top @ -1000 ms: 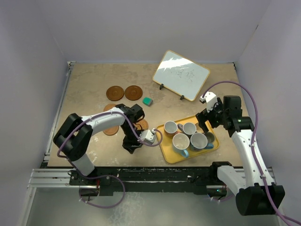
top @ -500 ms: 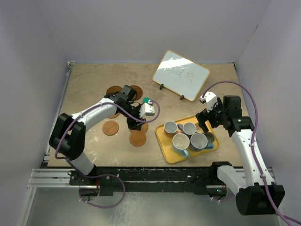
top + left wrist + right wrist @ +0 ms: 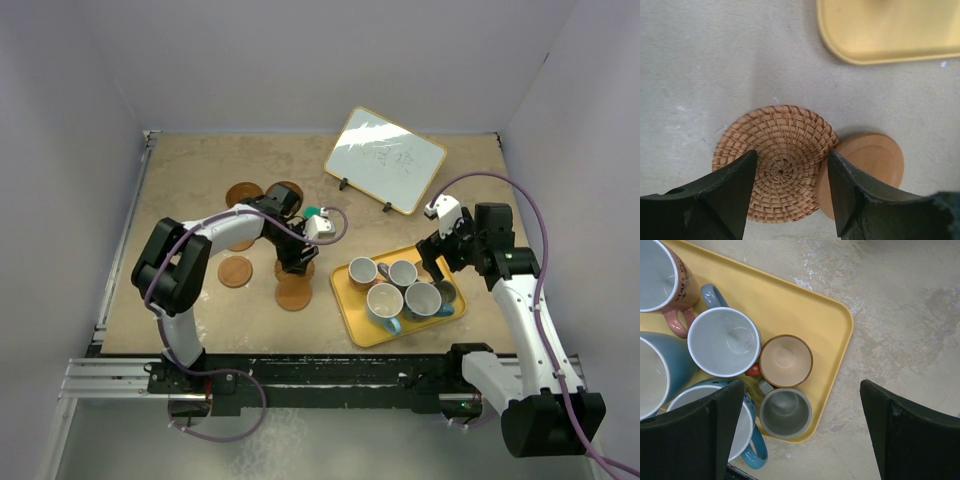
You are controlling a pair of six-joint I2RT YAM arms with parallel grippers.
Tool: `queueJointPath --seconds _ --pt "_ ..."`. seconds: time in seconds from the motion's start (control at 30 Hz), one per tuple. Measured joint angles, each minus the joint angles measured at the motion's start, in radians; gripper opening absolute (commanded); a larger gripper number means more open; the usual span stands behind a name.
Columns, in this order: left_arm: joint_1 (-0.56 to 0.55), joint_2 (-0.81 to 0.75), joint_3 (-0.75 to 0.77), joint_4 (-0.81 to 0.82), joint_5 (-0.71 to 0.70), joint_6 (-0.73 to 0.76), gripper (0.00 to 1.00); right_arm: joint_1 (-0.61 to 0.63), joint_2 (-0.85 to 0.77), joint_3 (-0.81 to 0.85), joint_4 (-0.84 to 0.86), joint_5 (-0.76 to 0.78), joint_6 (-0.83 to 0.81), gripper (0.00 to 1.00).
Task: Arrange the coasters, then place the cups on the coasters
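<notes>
Six cups (image 3: pixel 724 341) sit on the yellow tray (image 3: pixel 805 305), at 3 o'clock of the coasters. Right gripper (image 3: pixel 800 390): jaws wide, empty. Left gripper (image 3: pixel 792 165): fingers half apart over the woven coaster (image 3: pixel 780 145), nothing held. The smooth coaster seemingly overlaps the woven coaster at its 4 o'clock. Advice: pinch the smooth rim, lift it clear and set it apart.

The top camera sits high at the near edge and sees the whole counter (image 3: pixel 190 190). Each wrist camera looks straight down, close up. All three show the yellow tray (image 3: pixel 830 315), the left one only a corner.
</notes>
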Motion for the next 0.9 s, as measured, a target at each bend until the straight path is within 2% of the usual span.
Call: queueJointPath --seconds 0.43,0.9 --pt "0.098 0.061 0.076 0.092 -0.216 -0.069 0.52 0.0 0.003 0.0 0.0 0.003 -0.003 1.0" --pt "0.108 0.104 0.13 0.106 -0.268 -0.093 0.52 0.0 0.013 0.0 0.0 0.005 -0.004 1.0"
